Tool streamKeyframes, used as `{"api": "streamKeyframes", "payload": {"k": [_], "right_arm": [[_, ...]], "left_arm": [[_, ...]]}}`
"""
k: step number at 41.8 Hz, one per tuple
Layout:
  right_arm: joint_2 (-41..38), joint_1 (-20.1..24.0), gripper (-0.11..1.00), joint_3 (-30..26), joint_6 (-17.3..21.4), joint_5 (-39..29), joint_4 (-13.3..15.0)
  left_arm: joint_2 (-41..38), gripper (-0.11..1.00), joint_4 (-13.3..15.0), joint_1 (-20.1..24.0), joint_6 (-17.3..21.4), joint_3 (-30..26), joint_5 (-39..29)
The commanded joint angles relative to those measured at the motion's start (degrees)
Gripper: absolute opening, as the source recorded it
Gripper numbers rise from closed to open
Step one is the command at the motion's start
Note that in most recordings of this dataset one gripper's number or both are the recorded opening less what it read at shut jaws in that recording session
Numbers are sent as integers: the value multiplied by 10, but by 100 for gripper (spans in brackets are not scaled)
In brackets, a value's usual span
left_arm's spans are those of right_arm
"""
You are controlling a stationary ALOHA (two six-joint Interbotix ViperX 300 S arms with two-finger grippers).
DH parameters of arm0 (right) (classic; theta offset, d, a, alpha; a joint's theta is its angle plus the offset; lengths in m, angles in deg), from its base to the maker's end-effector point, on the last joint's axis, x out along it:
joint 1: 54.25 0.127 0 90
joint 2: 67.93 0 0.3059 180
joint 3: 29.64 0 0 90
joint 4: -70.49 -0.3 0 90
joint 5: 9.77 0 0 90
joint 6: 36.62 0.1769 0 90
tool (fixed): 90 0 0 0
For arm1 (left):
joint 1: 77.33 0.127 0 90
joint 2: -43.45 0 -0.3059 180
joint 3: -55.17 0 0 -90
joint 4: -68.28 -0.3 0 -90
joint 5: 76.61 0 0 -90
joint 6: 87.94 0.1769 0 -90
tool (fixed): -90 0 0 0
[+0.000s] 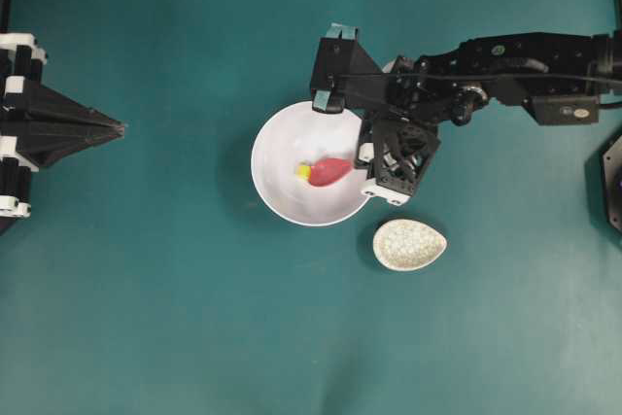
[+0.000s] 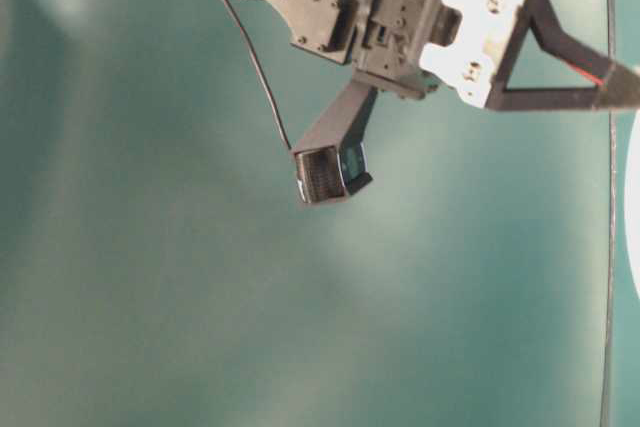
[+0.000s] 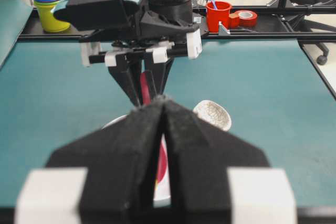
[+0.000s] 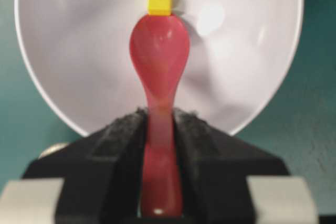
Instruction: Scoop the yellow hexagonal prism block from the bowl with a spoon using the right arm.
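The white bowl (image 1: pixel 270 131) sits mid-table, and the tiny yellow block (image 1: pixel 302 171) rests on its floor. In the right wrist view the block (image 4: pixel 159 2) lies just beyond the tip of the pink-red spoon (image 4: pixel 159 51), touching it or nearly so. My right gripper (image 4: pixel 159 116) is shut on the spoon's handle and reaches over the bowl's right rim (image 4: pixel 273 77), scoop down inside. The spoon (image 1: pixel 330 171) points left toward the block. My left gripper (image 1: pixel 119 127) is at the far left edge, well away from the bowl, its tips (image 3: pixel 164 100) pressed together on nothing.
A small speckled egg-shaped dish (image 1: pixel 409 244) lies just below and right of the bowl, close to the right arm. A black fixture (image 1: pixel 612 182) shows at the right edge. Beyond the table stand a red cup (image 3: pixel 218 15), tape and a yellow cup (image 3: pixel 49 11).
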Motion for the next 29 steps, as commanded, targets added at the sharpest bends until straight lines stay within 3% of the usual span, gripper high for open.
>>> {"api": "streamKeyframes", "payload": {"k": [1,14,29], "right_arm": [[5,2,23,-13,-1,22,4],[-3,2,23,-11,-2,96,9],[1,2,23,-11,-2,106,12]], "left_arm": [[-3,1,-1,0,-1,-11,5],[-2,1,-1,0,-4,-11,5],[-2,1,-2,0,-4,-11,5]]}}
